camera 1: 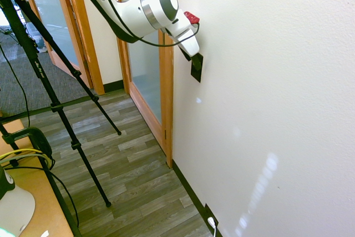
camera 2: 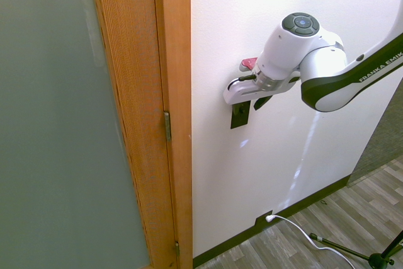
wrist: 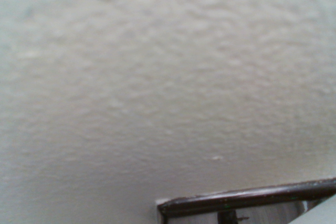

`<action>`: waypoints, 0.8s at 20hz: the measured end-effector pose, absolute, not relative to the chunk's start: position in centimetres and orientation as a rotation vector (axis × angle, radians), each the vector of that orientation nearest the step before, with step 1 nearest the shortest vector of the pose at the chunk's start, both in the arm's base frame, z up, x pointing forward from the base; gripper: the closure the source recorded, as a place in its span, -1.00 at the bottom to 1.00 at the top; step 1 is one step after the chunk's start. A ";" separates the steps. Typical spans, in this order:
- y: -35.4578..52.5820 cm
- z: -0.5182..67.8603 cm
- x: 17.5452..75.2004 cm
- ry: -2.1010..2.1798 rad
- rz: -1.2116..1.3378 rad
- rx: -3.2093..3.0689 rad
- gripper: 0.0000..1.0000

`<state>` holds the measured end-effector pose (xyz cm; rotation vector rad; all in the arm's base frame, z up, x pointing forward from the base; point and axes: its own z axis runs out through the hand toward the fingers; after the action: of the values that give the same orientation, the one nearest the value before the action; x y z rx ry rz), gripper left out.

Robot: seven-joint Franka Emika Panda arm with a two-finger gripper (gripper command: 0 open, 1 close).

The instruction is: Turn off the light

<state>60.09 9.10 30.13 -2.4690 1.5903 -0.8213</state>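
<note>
The white arm's gripper [camera 1: 192, 55] presses up against the white wall [camera 1: 277, 81], meeting the top of the black switch plate [camera 1: 197, 68]; whether its fingers are spread or closed cannot be told from either outside view. The switch plate [camera 2: 240, 114] is mounted on the wall just beside the wooden door frame [camera 2: 170, 111], near the wall's edge. Low on the same wall, at the dark baseboard [camera 1: 191, 192], sits a smaller black outlet plate [camera 1: 210, 215] with a white plug [camera 2: 270, 218]. The wrist view shows textured wall and a dark edge [wrist: 247, 200].
</note>
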 end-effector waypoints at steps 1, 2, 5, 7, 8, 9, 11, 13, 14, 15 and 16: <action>9.1 30.0 60.1 1.592 -0.821 -2.470 1.00; 9.1 29.8 60.1 1.592 -0.822 -2.471 1.00; 8.9 29.3 60.1 1.588 -0.824 -2.465 1.00; 9.0 29.2 60.1 1.582 -0.831 -2.459 1.00; 9.1 29.2 60.1 1.583 -0.836 -2.455 1.00; 9.1 29.2 60.1 1.583 -0.838 -2.453 1.00; 9.3 29.3 60.1 1.585 -0.842 -2.446 1.00; 9.4 29.4 60.2 1.586 -0.845 -2.443 1.00; 9.4 29.4 60.2 1.585 -0.845 -2.442 1.00; 9.4 29.5 60.2 1.586 -0.846 -2.441 1.00; 9.4 29.5 60.2 1.588 -0.847 -2.440 1.00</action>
<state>60.24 9.39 29.48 -2.4402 1.5877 -0.8469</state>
